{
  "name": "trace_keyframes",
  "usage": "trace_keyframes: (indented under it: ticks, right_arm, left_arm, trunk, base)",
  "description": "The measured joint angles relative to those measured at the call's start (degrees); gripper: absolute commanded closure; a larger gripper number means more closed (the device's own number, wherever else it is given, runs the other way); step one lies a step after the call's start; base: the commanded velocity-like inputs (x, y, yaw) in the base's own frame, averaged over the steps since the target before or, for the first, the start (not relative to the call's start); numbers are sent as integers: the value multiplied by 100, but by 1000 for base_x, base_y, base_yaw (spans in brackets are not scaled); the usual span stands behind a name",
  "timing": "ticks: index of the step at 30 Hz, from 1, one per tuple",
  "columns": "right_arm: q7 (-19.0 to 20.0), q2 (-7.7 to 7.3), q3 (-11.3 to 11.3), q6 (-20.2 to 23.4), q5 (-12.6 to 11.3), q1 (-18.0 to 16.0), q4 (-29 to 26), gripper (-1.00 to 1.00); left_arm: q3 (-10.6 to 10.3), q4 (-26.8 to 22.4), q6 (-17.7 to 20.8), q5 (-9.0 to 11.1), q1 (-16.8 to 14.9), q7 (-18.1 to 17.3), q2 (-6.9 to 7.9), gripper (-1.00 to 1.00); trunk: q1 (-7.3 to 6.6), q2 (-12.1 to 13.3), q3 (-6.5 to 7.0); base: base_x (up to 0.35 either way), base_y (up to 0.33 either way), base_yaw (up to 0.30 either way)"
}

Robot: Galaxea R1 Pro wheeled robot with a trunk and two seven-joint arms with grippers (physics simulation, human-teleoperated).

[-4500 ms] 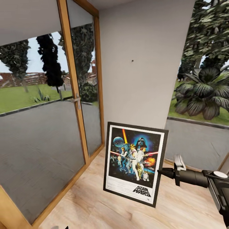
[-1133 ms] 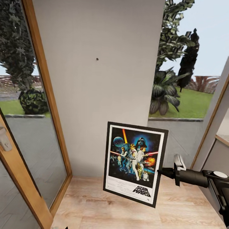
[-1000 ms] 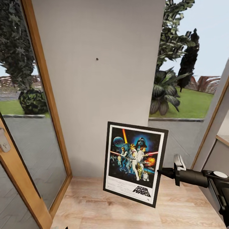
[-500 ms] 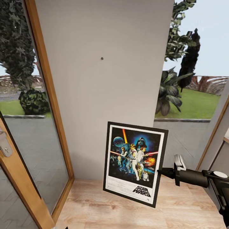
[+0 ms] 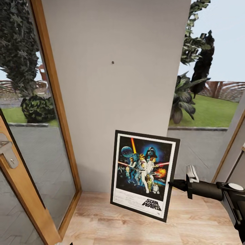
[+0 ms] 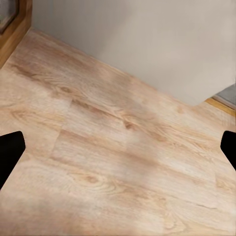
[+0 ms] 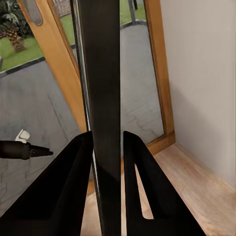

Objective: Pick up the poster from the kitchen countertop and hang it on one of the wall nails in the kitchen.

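Observation:
The poster (image 5: 144, 175), a framed Star Wars picture, hangs upright in the air in front of the pale grey wall (image 5: 112, 112). My right gripper (image 5: 172, 184) is shut on its right edge. In the right wrist view the poster's dark edge (image 7: 105, 98) runs between the two black fingers (image 7: 73, 191). The wall nail (image 5: 112, 62) is a small black dot high on the wall, well above the poster's top edge and a little to its left. My left gripper (image 6: 118, 147) is open, fingertips far apart over the wooden floor (image 6: 123, 162). The kitchen countertop is out of view.
A wood-framed glass door (image 5: 51, 102) with a metal handle (image 5: 8, 153) stands at the left, angled toward me. A window (image 5: 207, 102) onto a garden flanks the wall on the right. Light wooden floor (image 5: 112, 228) lies below the poster.
The whole view has shifted: wall and nail now sit a little further right in the picture and the door frame looms nearer. The poster stays held in my right gripper.

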Motion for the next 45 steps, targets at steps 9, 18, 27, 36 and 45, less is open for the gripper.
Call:
trace_keyframes:
  ticks: [9,18,27,36,45]
  right_arm:
    - [0,0,0,-15,0,0,7,100]
    - [0,0,0,-17,-6,0,8,100]
    - [0,0,0,-18,-6,0,8,100]
    - [20,0,-1,-26,-23,3,-2,100]
    - [19,-2,-2,18,-23,9,-23,100]
  left_arm:
    - [0,1,3,0,2,0,0,-100]
    - [0,1,0,0,-1,5,0,-100]
    - [0,1,-2,0,1,8,0,-100]
    - [0,1,0,0,1,9,0,-100]
    - [8,230,5,9,1,11,57,-100]
  trunk:
    - [-2,0,0]
    - [-2,0,0]
    - [-1,0,0]
    - [1,1,0]
    - [1,1,0]
  base:
    - [249,10,0]
    - [155,0,0]
    - [192,0,0]
    - [19,0,0]
    - [1,0,0]
